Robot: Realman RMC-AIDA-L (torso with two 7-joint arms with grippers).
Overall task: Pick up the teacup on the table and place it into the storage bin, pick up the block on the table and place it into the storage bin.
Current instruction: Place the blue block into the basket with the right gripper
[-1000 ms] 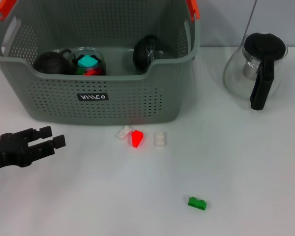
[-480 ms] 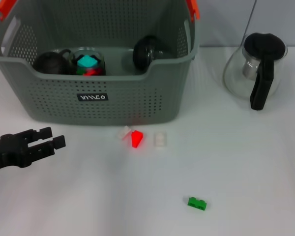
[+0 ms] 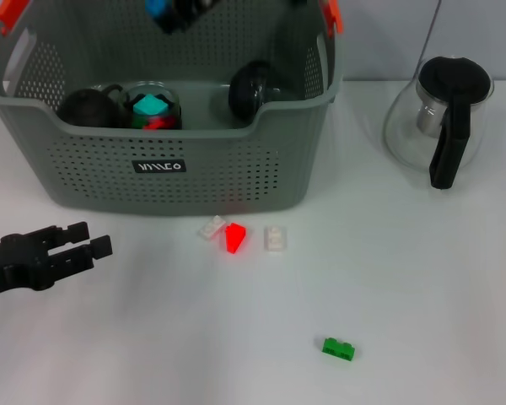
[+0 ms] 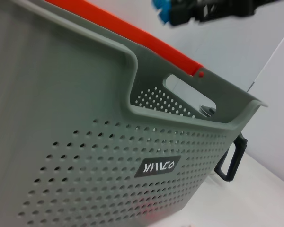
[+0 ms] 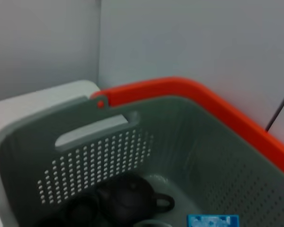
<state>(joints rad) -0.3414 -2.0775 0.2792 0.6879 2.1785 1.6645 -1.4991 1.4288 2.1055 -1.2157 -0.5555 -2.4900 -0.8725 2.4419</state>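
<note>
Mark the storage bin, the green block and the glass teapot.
storage bin (image 3: pixel 164 187), head view, front perforated wall.
green block (image 3: pixel 338 348), head view, its top.
glass teapot (image 3: pixel 445 148), head view, black handle.

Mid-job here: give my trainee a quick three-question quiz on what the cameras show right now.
1. True or false: the green block lies inside the storage bin.
2. What does the right gripper hold above the bin? A) red block B) blue block C) teacup
3. Fill in: the left gripper is at the left side of the table, jaws ____.
Key: 1 false; 2 B; 3 open.
</note>
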